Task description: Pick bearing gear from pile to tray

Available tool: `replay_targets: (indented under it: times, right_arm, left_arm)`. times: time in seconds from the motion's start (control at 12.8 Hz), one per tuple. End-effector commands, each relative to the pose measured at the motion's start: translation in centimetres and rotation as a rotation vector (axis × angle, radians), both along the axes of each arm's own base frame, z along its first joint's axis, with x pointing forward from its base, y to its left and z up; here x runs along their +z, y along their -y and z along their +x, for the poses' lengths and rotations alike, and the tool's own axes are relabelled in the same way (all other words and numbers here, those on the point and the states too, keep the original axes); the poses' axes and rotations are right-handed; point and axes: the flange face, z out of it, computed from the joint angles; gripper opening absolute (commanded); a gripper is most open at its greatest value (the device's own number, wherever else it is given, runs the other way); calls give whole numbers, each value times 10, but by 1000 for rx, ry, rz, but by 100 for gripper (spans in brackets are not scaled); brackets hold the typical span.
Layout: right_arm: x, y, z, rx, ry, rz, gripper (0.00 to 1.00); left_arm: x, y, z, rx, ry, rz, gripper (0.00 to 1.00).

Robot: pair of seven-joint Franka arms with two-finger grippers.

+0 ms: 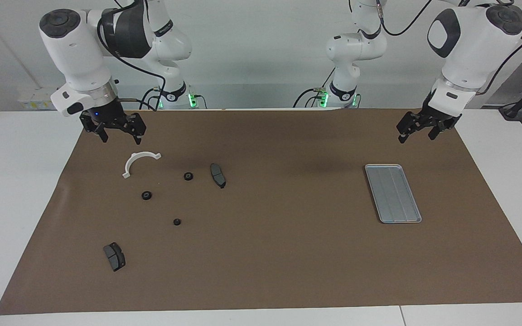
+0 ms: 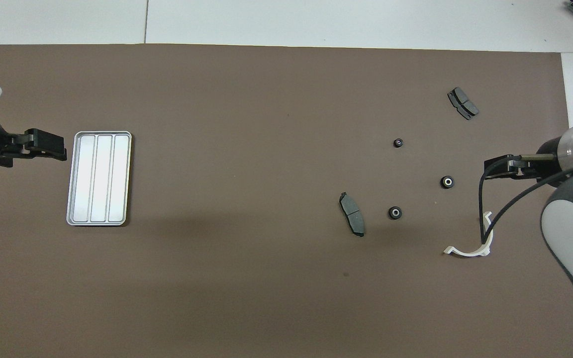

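From the facing camera, my right gripper [image 1: 118, 129] hangs above the mat at the right arm's end of the table, over the spot a little farther from me than the white bracket [image 1: 139, 162]; its fingers stand apart and hold nothing. My left gripper [image 1: 422, 129] waits in the air at the left arm's end, level with the far half of the tray [image 1: 393, 193], fingers also spread and empty. The pile is a loose scatter: three black gears lie flat, one [image 1: 188, 176] beside the nearer brake pad [image 1: 218, 175], one [image 1: 147, 195] a little farther from me than the bracket, and the smallest-looking one [image 1: 177, 222] farther out again; a second brake pad [image 1: 114, 256] lies farthest of all. The tray holds nothing, so no gear has been moved yet.

From overhead, each gear [image 2: 447, 182] [image 2: 395, 213] [image 2: 399, 143] shows its bore straight up; round as they are, they have no long axis in the plane, and the short axle axis stands vertical, so any approach angle serves. The tray's [image 2: 73, 179] long side runs away from me. The risks I judge: the gears are low and small, so closing too high would slip off the rim and flick one away; descending on the gear near the pad could nudge the pad; and the carry across the whole mat gives a loose grip time to fail.
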Motion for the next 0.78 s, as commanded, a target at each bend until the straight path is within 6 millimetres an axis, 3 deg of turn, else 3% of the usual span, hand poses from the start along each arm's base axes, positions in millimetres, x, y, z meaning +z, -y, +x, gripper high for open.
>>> replay_targets:
  times: [0.0, 0.39, 0.71]
  right_arm:
    - [-41, 10, 3, 13, 18, 22, 100]
    - [-121, 27, 25, 27, -5, 33, 100]
    - [-171, 28, 37, 45, 21, 39, 100]
  left_arm:
    - [6, 1, 1, 2, 5, -2, 100]
    - [6, -2, 0, 1, 2, -2, 100]
    - [6, -7, 0, 5, 2, -2, 100]
